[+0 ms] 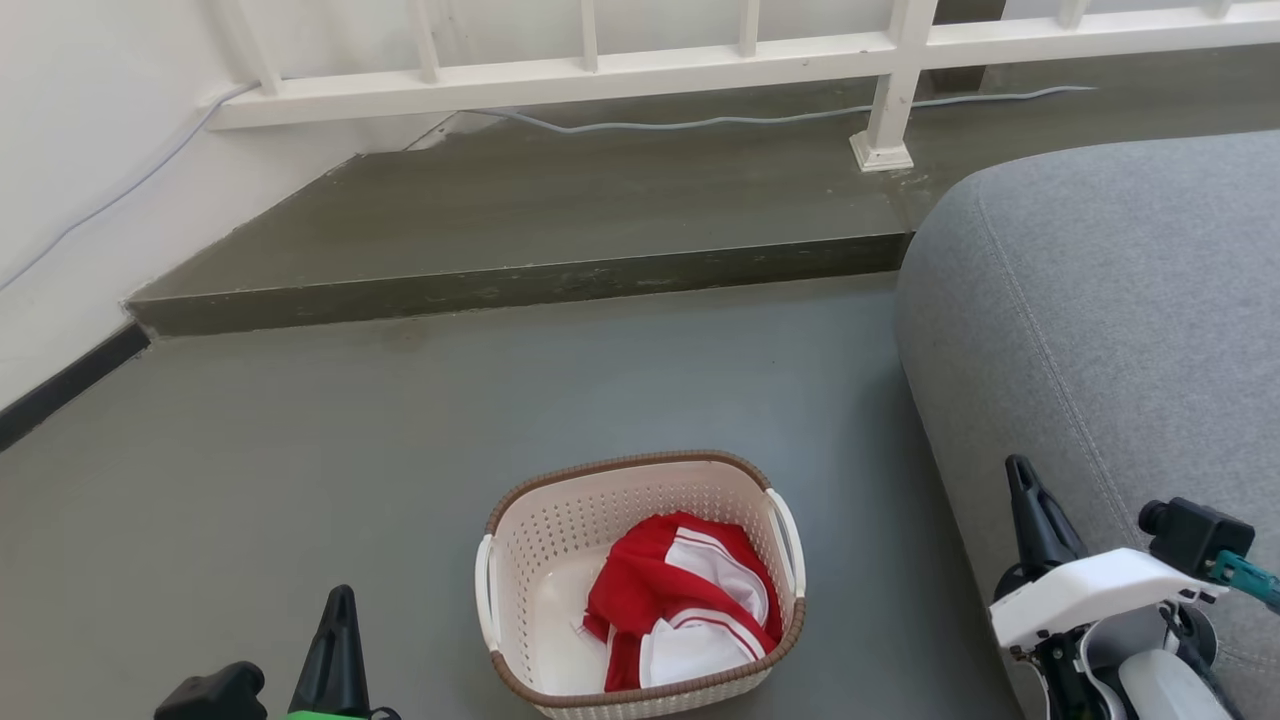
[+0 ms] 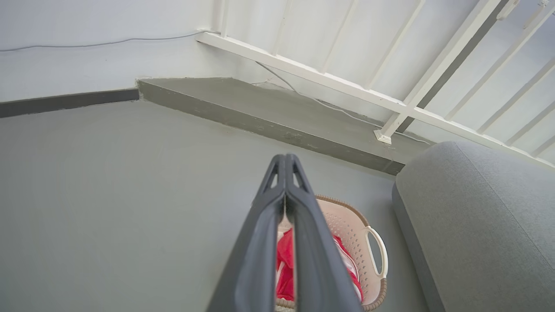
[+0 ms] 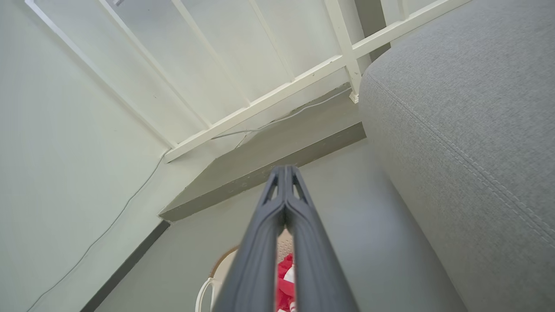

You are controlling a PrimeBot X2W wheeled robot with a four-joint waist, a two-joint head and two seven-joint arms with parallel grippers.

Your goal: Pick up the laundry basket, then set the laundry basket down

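Observation:
The laundry basket [image 1: 560,540] stands on the grey floor at the bottom centre of the head view: cream perforated plastic, brown woven-look rim, a white handle on each side. It holds a red and white garment [image 1: 690,600]. My left gripper [image 1: 340,600] hangs shut to the basket's left, apart from it. My right gripper [image 1: 1020,475] hangs shut to its right, over the sofa's edge. Behind the shut fingertips of the left gripper [image 2: 285,158] the left wrist view has the basket [image 2: 355,234]. Past the right gripper [image 3: 285,169] the right wrist view catches part of the basket [image 3: 212,281].
A grey sofa [image 1: 1110,330] rises close on the basket's right. Beyond the basket a low step [image 1: 520,285] runs across the floor, with a white railing [image 1: 890,90] and a cable on it. A white wall [image 1: 90,180] closes the left side.

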